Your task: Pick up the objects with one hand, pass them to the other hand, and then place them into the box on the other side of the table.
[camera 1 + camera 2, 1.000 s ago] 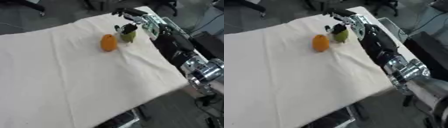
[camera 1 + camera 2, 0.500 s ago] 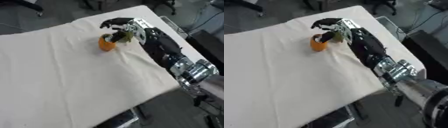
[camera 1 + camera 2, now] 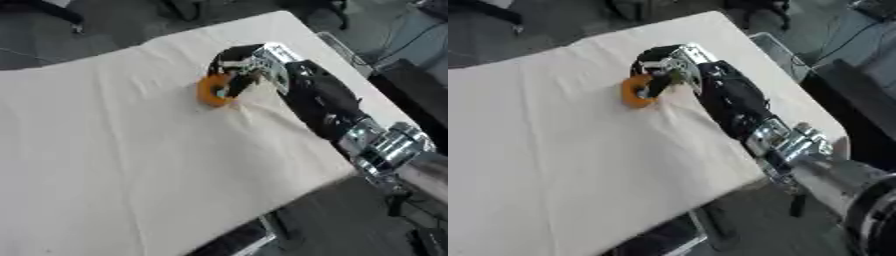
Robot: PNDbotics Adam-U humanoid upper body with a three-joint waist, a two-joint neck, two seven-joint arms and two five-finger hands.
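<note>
A big table (image 3: 105,165) with a cream cloth (image 3: 131,125) over it fills most of what I can see. The robot's right arm (image 3: 328,107) comes in from the lower right and reaches up across the cloth toward the far side.

At the end of that arm is the right hand (image 3: 249,62). It sits right on top of a small orange thing (image 3: 210,91). The orange thing lies on the cloth, in the far half of the table and a bit toward the right side. It is just under the hand and a little to the left of it, so its left part sticks out where I can see it well.

The dark fingers (image 3: 658,85) bend down over the orange thing and touch it. They look curled around its far side. The thumb is hard to find, so I cannot tell if it is pressing on the other side.

The orange thing looks round, about as tall as it is wide. It seems to have no long way, but the hand hides part of it, so I am not sure. I cannot tell which end is its top.

The cloth has a few creases (image 3: 262,107) just beside the orange thing, on the near right.
</note>
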